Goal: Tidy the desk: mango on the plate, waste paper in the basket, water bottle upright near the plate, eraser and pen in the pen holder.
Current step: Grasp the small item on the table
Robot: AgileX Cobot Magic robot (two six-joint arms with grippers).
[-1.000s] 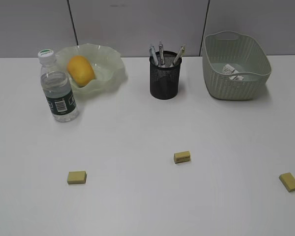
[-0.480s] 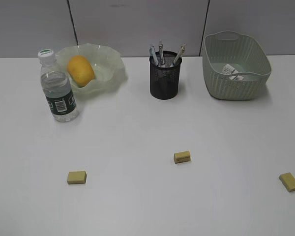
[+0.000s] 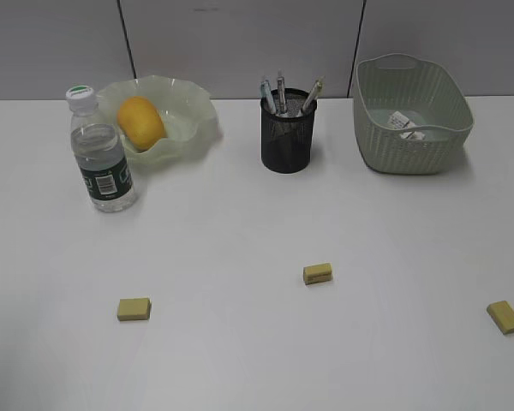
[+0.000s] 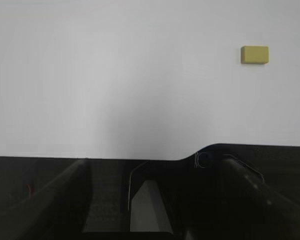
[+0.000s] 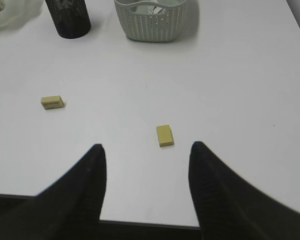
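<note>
Two dark fingers of the right gripper stand wide apart at the near edge of the worktop, holding nothing and touching nothing; a yellow eraser lies flat on the worktop just beyond the gap between them, its long axis running away from the camera. The left gripper shows in its own wrist view only as dark blurred shapes below the worktop edge, and its fingers are wide apart.

Three erasers lie on the white worktop, all small matte yellow blocks: one at the front left, one near the middle with its long side running left to right, and the right one at the front right edge, turned at a slant.

Along the back, the mango, smooth and yellow-orange, rests in the translucent pale green plate with its wavy rim. The water bottle stands upright just in front of the plate's left side, clear plastic with a dark label and pale cap. The black mesh pen holder stands upright with several pens sticking up and leaning outward. The woven-textured pale green basket sits at the right, with the crumpled waste paper inside.
</note>
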